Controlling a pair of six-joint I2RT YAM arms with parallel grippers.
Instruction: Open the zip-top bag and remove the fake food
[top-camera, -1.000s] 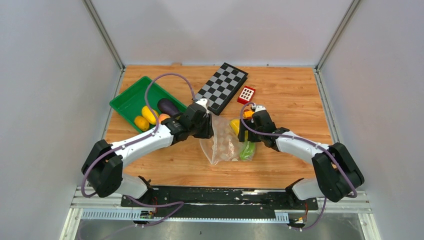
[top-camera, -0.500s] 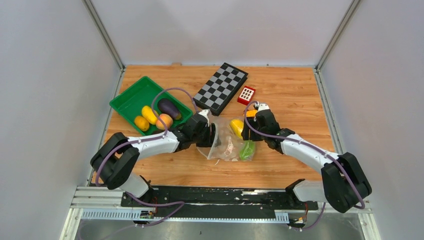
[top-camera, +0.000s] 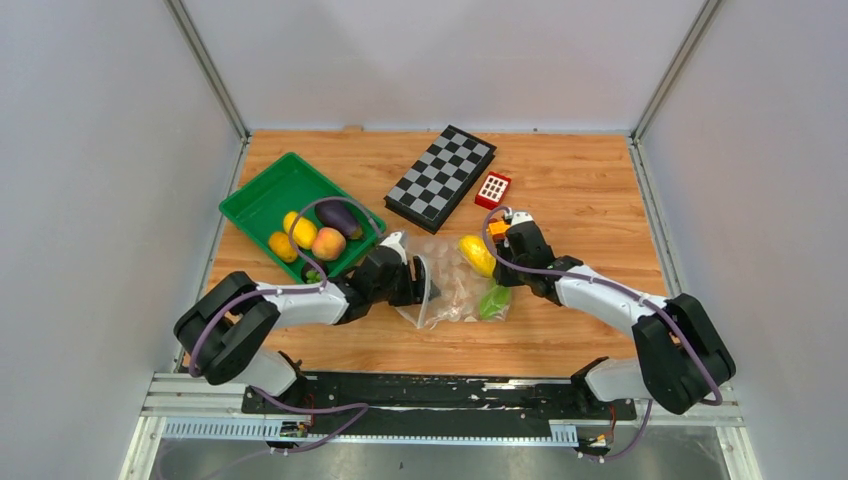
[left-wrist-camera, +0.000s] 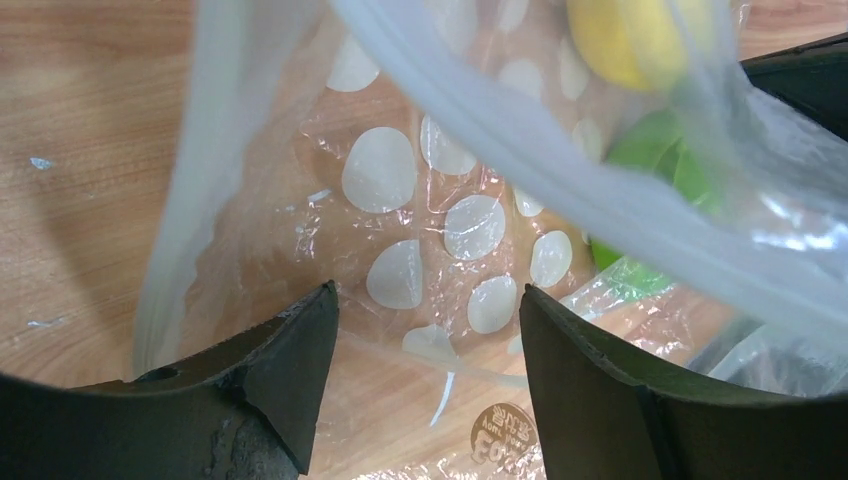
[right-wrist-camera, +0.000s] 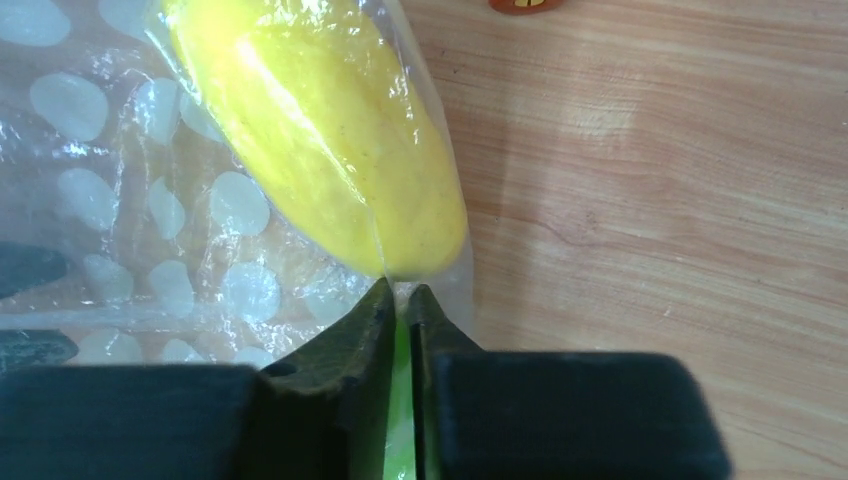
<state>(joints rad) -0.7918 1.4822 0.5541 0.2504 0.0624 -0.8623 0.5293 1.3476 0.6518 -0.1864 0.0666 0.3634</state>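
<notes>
**Left Arm Draws Back as Bag Mouth Stands Open**

The left gripper (top-camera: 418, 281), a second ago up by the near corner of the chessboard (top-camera: 441, 176), has pulled back toward the near edge of the table (top-camera: 585, 180). Its fingers are spread wide, with dotted film showing between them, and the lip of the zip-top bag (top-camera: 452, 292) now stands up beside it. The right gripper (top-camera: 497, 262) has barely moved. It pinches the bag's right-side edge, fingers pressed almost together on the film.

The bag lies mid-table, and two items of fake food are inside it, a yellow piece (top-camera: 476, 255) and a green piece (top-camera: 493, 300). An eggplant (top-camera: 338, 217) and a peach (top-camera: 328, 243) sit in the green tray (top-camera: 262, 195) by the left edge. A round brown stamp (left-wrist-camera: 505, 435) on the bag carries lettering too blurred to read.
</notes>
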